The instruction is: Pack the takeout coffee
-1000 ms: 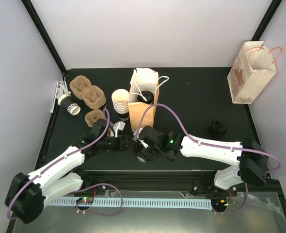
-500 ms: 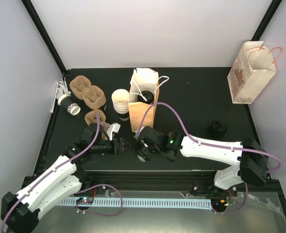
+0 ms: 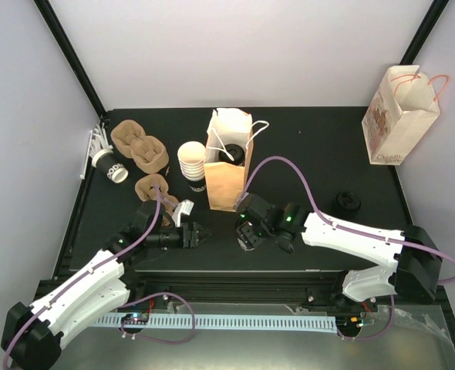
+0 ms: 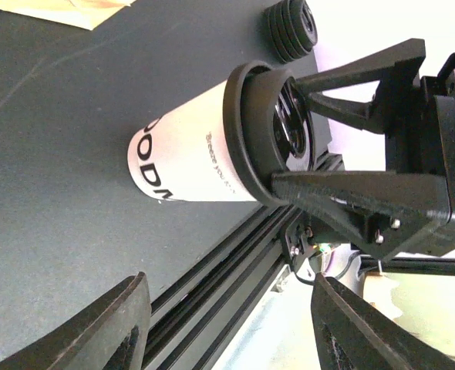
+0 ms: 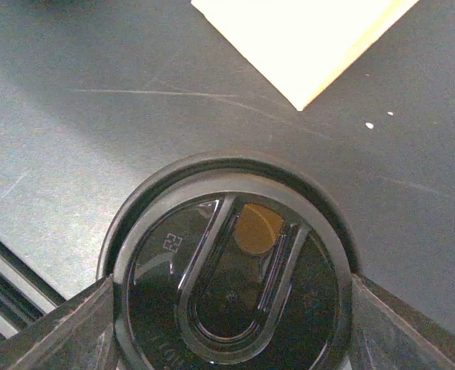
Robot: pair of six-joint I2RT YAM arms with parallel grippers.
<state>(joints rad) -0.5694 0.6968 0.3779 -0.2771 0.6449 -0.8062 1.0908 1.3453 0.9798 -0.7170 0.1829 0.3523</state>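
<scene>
A takeout coffee cup [image 4: 204, 158], white with dark print and a black lid [image 5: 231, 285], is held upright near the table's front edge. My right gripper [image 3: 247, 231] is shut on it from above, its fingers [image 4: 351, 193] pressing the lid rim on both sides. I cannot tell if the base touches the table. My left gripper [image 3: 193, 233] is a little to the cup's left, open, with nothing between its fingers [image 4: 116, 327]. Another lidded cup [image 3: 229, 154] stands inside the brown paper bag [image 3: 226, 181]. A further cup [image 3: 110, 166] lies on its side at the far left.
A stack of white lidless cups [image 3: 191, 163] stands left of the bag. Brown pulp carriers [image 3: 139, 146] lie at the back left. A stack of black lids [image 3: 346, 203] sits to the right. A printed white bag [image 3: 401, 116] stands at the far right.
My left gripper opened, let go of the cup and drew back to the left. My right gripper carried the cup a little to the right.
</scene>
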